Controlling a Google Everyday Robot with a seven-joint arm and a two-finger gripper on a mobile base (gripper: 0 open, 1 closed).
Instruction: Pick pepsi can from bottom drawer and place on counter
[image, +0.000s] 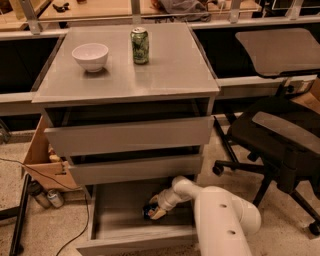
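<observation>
- My gripper (156, 209) is cream-white, down inside the bottom drawer (112, 220), which is plain matte grey.
- The pepsi can (148, 213), in the drawer right at my gripper, shows dark blue.
- My arm (220, 222), reaching into the drawer, is plain off-white.
- The counter (165, 70), above the drawer, is grey with a faint sheen.
- Higher than the drawer: a white bowl (90, 56) and a green can (140, 45) with pale markings and a silver top.
- Right of the drawer, a black chair (280, 135); left of it, a brown cardboard box (40, 155).

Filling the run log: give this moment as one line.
step: pick | gripper: inside bottom drawer, at pepsi can | counter: white bowl, green can
</observation>
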